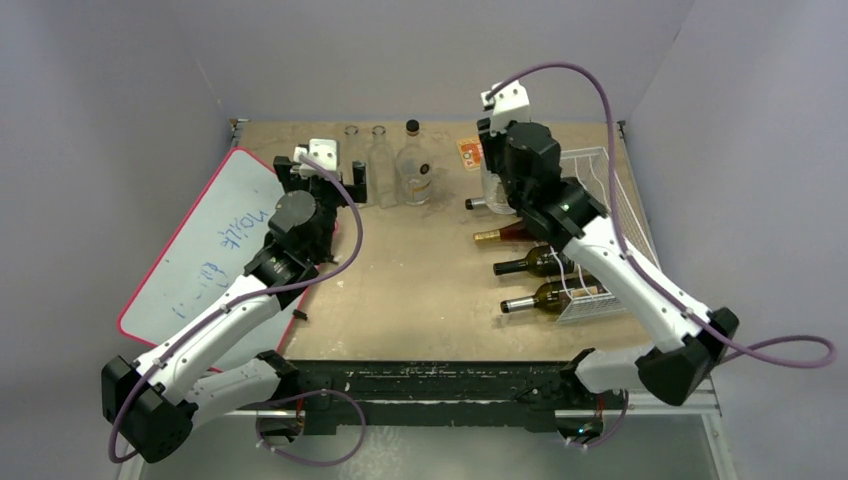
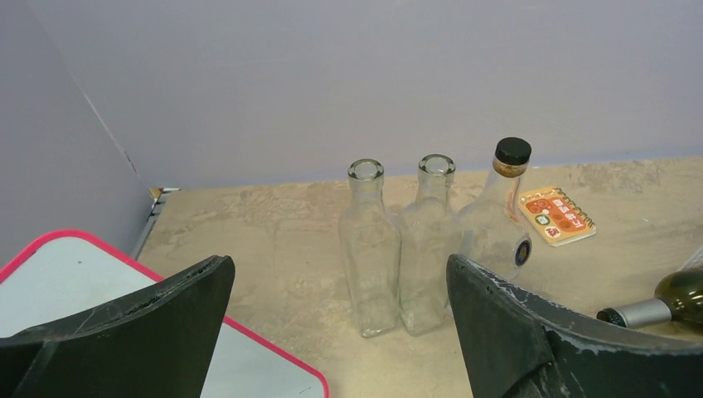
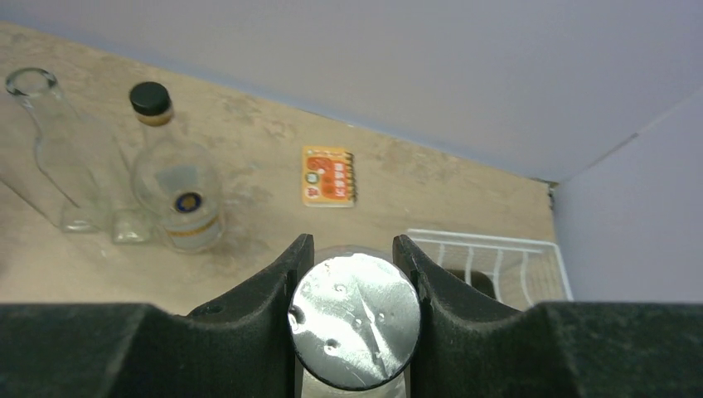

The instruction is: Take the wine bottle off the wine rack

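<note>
The table (image 1: 420, 290) was mottled tan and the walls (image 1: 400, 50) pale lilac-grey. The whiteboard (image 1: 200, 250) was white with a red-pink edge and dark handwriting. Two clear bottles (image 2: 370, 249) had no tint. The capped bottle (image 2: 497, 224) had a black cap, an amber neck band and a round blue-and-gold badge. The notebook (image 2: 557, 215) was orange with coloured dots. The wine rack (image 1: 600, 165) was white wire, and its green bottles (image 1: 550, 295) were dark, some with gold or silver foil necks. The right gripper (image 3: 352, 249) had black fingers (image 3: 249, 323), and the wine bottle (image 3: 355, 319) showed a dimpled silver top. The arms (image 1: 215, 325) were white and black, with purple cables (image 1: 600, 80).
</note>
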You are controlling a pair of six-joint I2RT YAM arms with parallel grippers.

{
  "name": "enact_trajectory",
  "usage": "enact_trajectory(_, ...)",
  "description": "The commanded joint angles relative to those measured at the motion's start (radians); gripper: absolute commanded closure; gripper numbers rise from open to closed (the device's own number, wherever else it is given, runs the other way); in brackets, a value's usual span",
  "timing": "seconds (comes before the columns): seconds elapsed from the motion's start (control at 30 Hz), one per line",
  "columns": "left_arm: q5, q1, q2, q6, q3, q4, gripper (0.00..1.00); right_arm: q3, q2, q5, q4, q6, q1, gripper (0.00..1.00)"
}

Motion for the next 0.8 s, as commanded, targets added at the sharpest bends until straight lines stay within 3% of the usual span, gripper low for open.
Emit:
enact_trajectory(0.0,-0.013,-0.005,-0.033,0.014,0.012,0.049,0.0,0.079,0.025,-0.072,0.359,0.072,-0.041,1.0)
enact_trajectory(0.3,-0.011,-0.005,-0.039,0.015,0.015,0.05,0.0,0.131,0.218,-0.101,0.507,0.071,-0.067,1.0)
enact_trajectory(0.77,0.002,-0.004,-0.024,0.023,0.034,0.035,0.0,0.14,0.448,-0.283,0.694,0.157,-0.169,1.0)
